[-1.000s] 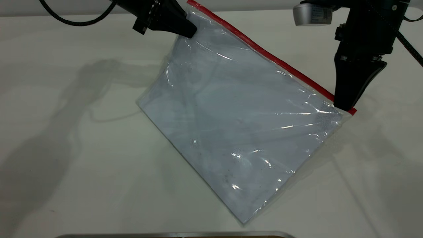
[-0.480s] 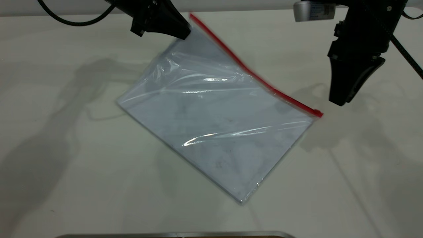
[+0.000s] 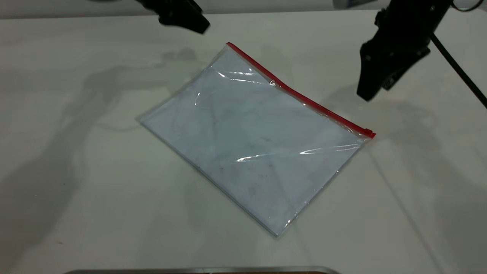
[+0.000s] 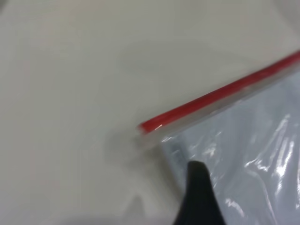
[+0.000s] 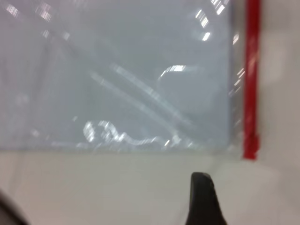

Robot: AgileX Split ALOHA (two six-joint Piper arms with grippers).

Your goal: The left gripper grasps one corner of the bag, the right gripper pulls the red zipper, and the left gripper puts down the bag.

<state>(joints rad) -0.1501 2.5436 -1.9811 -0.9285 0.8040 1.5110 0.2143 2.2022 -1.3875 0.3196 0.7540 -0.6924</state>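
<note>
Where the exterior view's lower edge cuts the scene, a thin grey metal rim (image 3: 201,270) is showing nearest the camera, lying at the border of the white matte table (image 3: 76,190). Beyond it, the flat, clear, slightly bluish plastic bag (image 3: 251,148) is lying on the table, turned diagonally, with one plain corner pointing toward the camera and glare streaks crossing its smudged surface. Nothing is touching it. The thin bright red zipper strip (image 3: 300,97) is running along the bag's far long edge, and its small red slider tab (image 3: 368,133) is sitting at the end nearer the right arm. The opposite end of the strip is meeting the clear plastic corner of the bag (image 3: 229,45), which is resting on the table at the far side, nearer the left arm.

Farther back, the plain black right gripper (image 3: 367,93) is hanging above the table, tilted, well apart from the slider tab and beyond it. Only one dark fingertip (image 5: 202,199) is showing in its wrist view, so whether its fingers are spread or closed cannot be told; they are holding nothing. At the far edge, the black angular left gripper (image 3: 199,27) is hovering beyond the bag's red-strip corner, apart from it. Its finger spacing cannot be told either, since just one wedge-shaped fingertip (image 4: 199,197) is appearing in its wrist view, above the bag near that corner.
</note>
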